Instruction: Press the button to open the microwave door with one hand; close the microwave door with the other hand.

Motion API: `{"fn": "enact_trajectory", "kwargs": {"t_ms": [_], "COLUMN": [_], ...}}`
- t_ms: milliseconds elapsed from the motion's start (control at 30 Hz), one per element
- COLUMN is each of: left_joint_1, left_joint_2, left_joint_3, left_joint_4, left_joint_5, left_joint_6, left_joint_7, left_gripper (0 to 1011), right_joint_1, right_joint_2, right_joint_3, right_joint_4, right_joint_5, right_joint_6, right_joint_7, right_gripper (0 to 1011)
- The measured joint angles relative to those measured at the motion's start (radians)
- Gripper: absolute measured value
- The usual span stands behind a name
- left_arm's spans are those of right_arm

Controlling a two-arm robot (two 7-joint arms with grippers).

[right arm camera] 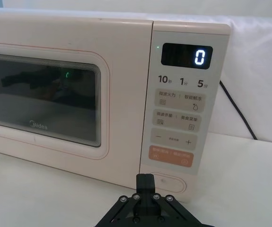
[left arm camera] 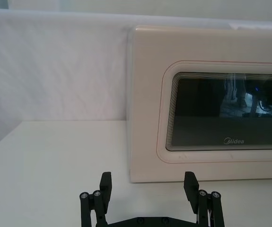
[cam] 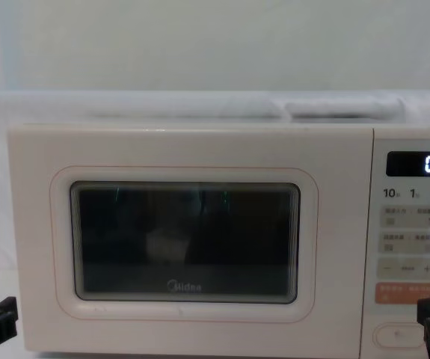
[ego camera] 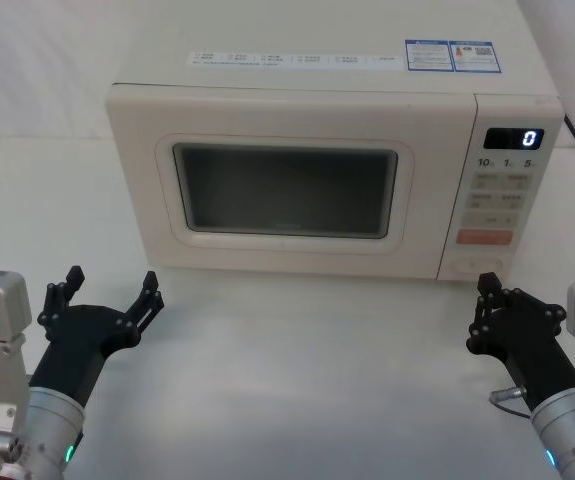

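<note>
Left gripper (ego camera: pixel 108 288): mine, low in front of the microwave (ego camera: pixel 317 100), off its left front corner; fingers spread wide, holding nothing, not touching the door (ego camera: pixel 287 180).
Door: shut flush with the microwave body; dark window facing me, no gap visible at its edge.
Button (right arm camera: pixel 165 180): bottom of the microwave's control panel, under the orange key (right arm camera: pixel 171 157); unpressed, as far as I can judge.
Right gripper (right arm camera: pixel 144 181): mine, just in front of the microwave's lower right corner, fingers pressed together into one tip, lined up close to the button but apart from it.
Risk 1: tip drifting up onto the orange key; that would cause a wrong press, door stays shut.
Risk 2: push too hard or off-centre; the microwave could slide back on the table (ego camera: pixel 297 370).
Risk 3: the door will likely swing out toward the left gripper; if I leave it there, the door may strike it.
Room: open table in front of the microwave between my two grippers; more bare table left of it.
Edges: a cable (right arm camera: pixel 237 111) trails behind the microwave's right side, near my right arm's side.
</note>
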Motion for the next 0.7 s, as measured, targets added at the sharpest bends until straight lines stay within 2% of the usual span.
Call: {"fn": "enact_trajectory", "kwargs": {"t_ms": [700], "left_joint_1": [0.0], "left_joint_2": [0.0], "left_joint_3": [0.0], "left_joint_4": [0.0], "left_joint_5": [0.0], "left_joint_6": [0.0], "left_joint_7": [0.0], "left_gripper": [1001], "right_joint_1": [0.0], "right_joint_2": [-0.003], "right_joint_3": [0.003], "right_joint_4": [0.0], "right_joint_5": [0.0], "right_joint_6": [0.0], "right_joint_7": [0.003], "right_gripper": [0]}}
